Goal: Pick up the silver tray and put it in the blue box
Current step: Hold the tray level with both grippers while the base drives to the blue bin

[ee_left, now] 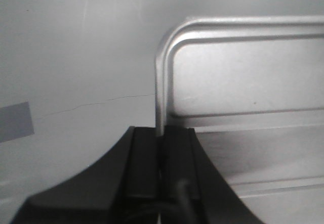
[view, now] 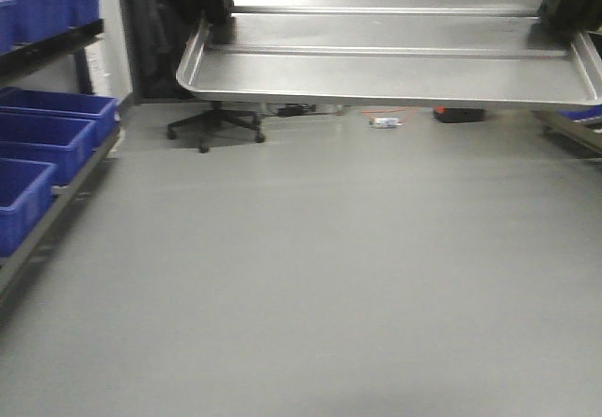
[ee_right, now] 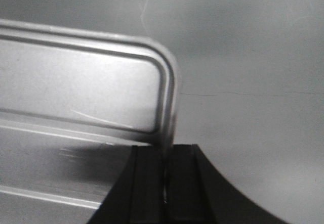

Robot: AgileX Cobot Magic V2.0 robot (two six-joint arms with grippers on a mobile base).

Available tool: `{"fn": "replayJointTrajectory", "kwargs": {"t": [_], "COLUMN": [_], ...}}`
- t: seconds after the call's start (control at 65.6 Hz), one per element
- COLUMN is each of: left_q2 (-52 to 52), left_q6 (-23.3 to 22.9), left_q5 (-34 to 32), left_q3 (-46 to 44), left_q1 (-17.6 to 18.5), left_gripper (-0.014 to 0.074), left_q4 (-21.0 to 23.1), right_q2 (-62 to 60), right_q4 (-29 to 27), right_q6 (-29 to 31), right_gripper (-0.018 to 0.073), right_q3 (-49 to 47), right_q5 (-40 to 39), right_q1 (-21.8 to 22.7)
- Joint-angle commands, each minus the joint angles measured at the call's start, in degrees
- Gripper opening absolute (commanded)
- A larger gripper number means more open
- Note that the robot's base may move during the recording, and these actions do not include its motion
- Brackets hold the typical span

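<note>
Silver tray [view: 386, 64]: held up above grey floor [view: 310, 276].
Left hand [ee_left: 161, 138]: clamped on tray's left rim.
Right hand [ee_right: 166, 155]: clamped on its right rim.

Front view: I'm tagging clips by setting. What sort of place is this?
Likely a lab or storeroom: blue crates racked at left, bare grey floor, an office chair base beyond the silver tray.

Lab or storeroom-type space: blue bins [view: 42, 139] on metal racking [view: 68, 194], bare grey floor [view: 310, 276], office chair base [view: 214, 127] at back.
</note>
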State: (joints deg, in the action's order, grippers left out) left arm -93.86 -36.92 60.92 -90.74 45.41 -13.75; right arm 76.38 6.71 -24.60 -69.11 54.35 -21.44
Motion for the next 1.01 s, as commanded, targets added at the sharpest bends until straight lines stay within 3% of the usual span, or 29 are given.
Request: {"fn": "replayJointTrajectory", "kwargs": {"t": [0.0,0.991], "left_q2": [2.74,2.74], "left_q6": [0.50,0.50], "left_q5": [-1.13,-1.13], "left_q3": [-1.92,-1.92], "left_q1": [0.33,0.33], "left_gripper": [-0.0105,-0.0105], "left_q4": [-1.46,-1.41], "right_q2": [-1.98,-1.98], "right_q4": [1.62,1.62], "right_q6": [1.03,1.03], "right_gripper": [0.0059,0.0059], "right_q3": [-2.12,-2.12], "right_q5": [-2.87,-2.87], "right_q1": [0.09,0.09]}}
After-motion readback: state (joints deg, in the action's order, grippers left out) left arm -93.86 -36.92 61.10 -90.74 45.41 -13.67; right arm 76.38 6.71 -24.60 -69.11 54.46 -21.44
